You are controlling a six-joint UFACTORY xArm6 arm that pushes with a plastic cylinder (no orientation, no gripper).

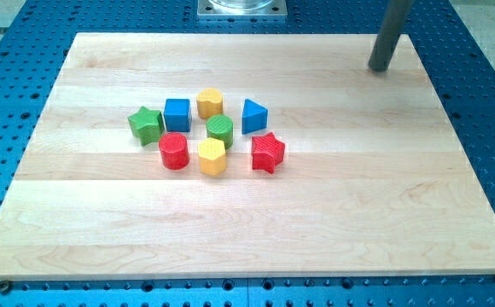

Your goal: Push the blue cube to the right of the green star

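Tip: my tip [379, 69] is sitting near the view's top right corner of the wooden board [256, 230], well apart from every block; no block is touching it.
Jaws: the arm is carrying no jaws at all, only the straight dark rod, so nothing is being grasped or released.
Blue cube: the blue cube [177, 114] is lying in the cluster left of the board's middle, just beside the green star [146, 124], on the star's right and slightly toward the view's top.
Direction from tip: the cube is lying toward the view's left and a little toward the view's bottom from my tip, with most of the cluster in between.
Blocks in the way: the yellow heart-shaped block, the blue triangular prism [253, 116] and the green cylinder [220, 130] are standing on the tip's side of the cube.
Other blocks: the red cylinder [174, 150], the yellow hexagonal block [212, 156] and the red star [267, 152] are sitting along the cluster's lower row.
Judgement on progress: the cube is already appearing to lie on the star's right, so little shifting seems to be left, perhaps a small nudge toward the view's bottom to level it with the star.
Risk: coming in straight from the right is likely to be scattering the neighbours first; a way round the view's top looks cleaner.
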